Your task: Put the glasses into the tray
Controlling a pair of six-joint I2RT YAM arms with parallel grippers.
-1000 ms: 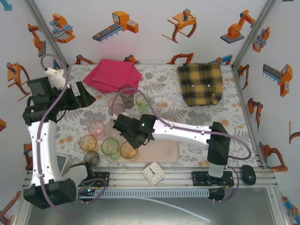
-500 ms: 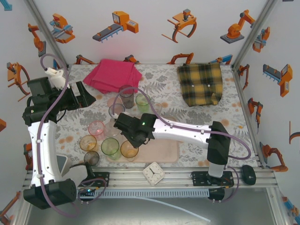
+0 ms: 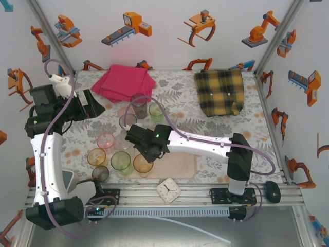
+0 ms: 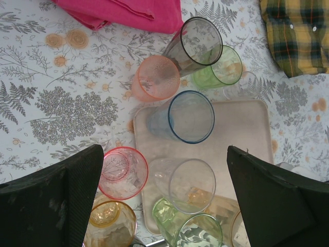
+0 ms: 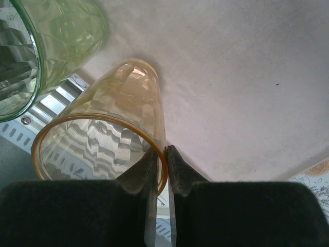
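The pale-pink tray (image 3: pixel 180 164) lies near the table's front, seen from above as tray (image 4: pixel 247 128). My right gripper (image 3: pixel 147 153) is shut on the rim of an amber glass (image 3: pixel 142 164) over the tray's near-left corner; its fingers (image 5: pixel 177 167) pinch the glass (image 5: pixel 113 128) wall, one inside, one outside. A green glass (image 5: pixel 56 36) stands just beside it. My left gripper (image 4: pixel 164 170) hangs open, high above a clear glass (image 4: pixel 185 182), a blue glass (image 4: pixel 189 117), a pink glass (image 4: pixel 121 172) and several others. Left gripper (image 3: pixel 91 105) is at the table's left.
A folded pink cloth (image 3: pixel 123 82) lies at the back left and a yellow plaid shirt (image 3: pixel 221 92) at the back right. A white clock (image 3: pixel 168 189) and a black mouse (image 3: pixel 272 191) sit on the front rail. Grey and green glasses (image 3: pixel 139 102) stand behind the tray.
The right gripper and its amber glass have shifted very slightly to the right. The left arm has stayed still.
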